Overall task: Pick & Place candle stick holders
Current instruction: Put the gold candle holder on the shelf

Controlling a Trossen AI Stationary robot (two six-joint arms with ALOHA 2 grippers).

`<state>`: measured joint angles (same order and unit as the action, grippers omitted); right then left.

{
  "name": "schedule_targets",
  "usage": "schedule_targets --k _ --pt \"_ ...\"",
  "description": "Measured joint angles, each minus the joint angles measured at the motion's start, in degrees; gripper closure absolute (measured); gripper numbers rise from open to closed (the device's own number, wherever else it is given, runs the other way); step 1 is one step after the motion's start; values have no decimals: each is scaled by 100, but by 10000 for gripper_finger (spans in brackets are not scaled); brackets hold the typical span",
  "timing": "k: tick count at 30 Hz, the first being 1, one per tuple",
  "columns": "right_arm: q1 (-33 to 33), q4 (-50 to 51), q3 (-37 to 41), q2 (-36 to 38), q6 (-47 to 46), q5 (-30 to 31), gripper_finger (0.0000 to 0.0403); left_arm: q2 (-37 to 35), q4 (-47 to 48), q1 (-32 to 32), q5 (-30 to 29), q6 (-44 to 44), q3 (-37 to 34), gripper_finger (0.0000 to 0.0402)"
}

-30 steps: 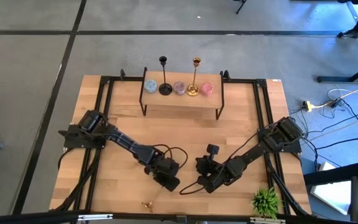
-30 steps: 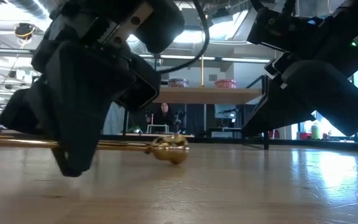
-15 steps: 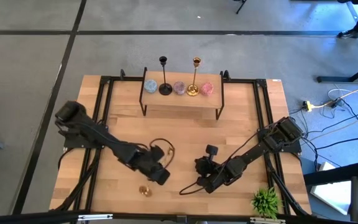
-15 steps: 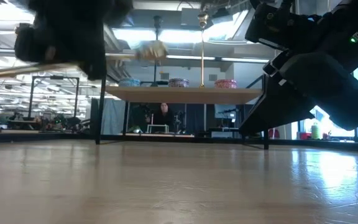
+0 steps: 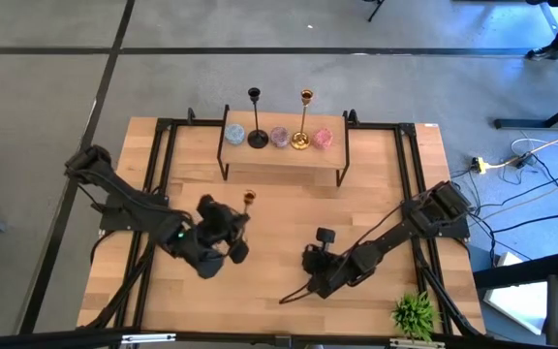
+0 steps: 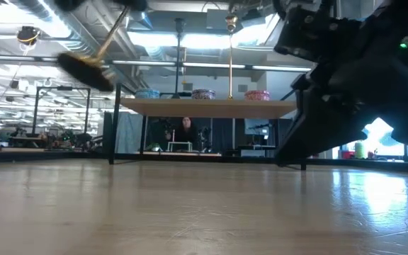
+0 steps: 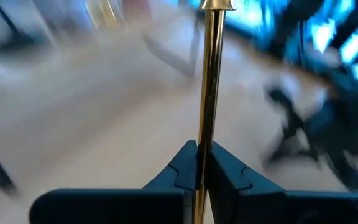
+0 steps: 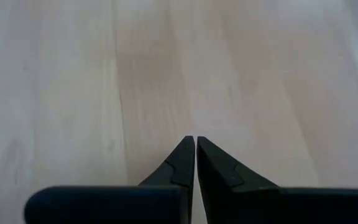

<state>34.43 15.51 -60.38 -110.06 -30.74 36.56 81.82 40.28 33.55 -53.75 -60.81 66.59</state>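
Gold candle stick holder (image 7: 211,93), slim shiny stem, in left gripper (image 7: 199,163)

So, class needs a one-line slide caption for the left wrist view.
Left end effector shut on a gold candle stick holder, lifted above the wooden table.

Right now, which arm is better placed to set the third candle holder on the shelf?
The left. The left gripper is shut on the gold candle holder, lifted off the table in front of the shelf. The right gripper is shut and empty, low over bare wood.
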Motion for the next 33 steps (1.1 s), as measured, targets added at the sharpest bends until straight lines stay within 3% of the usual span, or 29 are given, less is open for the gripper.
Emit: schedule_targets --k 6,9,13,17,21,27,31,33 --pt "-275 -353 0 0 210 -643 382 -206 131 577 -2699 788 -2 390" --pt "-401 -602 0 0 327 -884 382 -370 468 727 -3535 603 -157 390" --pt "-500 -786 0 0 357 -834 382 -808 1598 538 -3464 -532 -324 390" --pt "-513 -834 0 1 399 8 382 -1292 2671 463 -3578 -1604 -629 390" --pt "-511 -1130 -2 2 1296 220 382 -1926 3601 156 -3642 -2271 -788 390" --pt "-718 -1192 0 2 1989 419 382 -2591 3945 -501 -3635 -2130 -1008 390" --pt "-1265 -1839 335 70 2328 -14 385 -2651 3896 -823 -3634 -1918 -1023 390" --pt "-1560 -2406 638 178 2539 -511 390 -2651 3797 -915 -3637 -1824 -1006 390"
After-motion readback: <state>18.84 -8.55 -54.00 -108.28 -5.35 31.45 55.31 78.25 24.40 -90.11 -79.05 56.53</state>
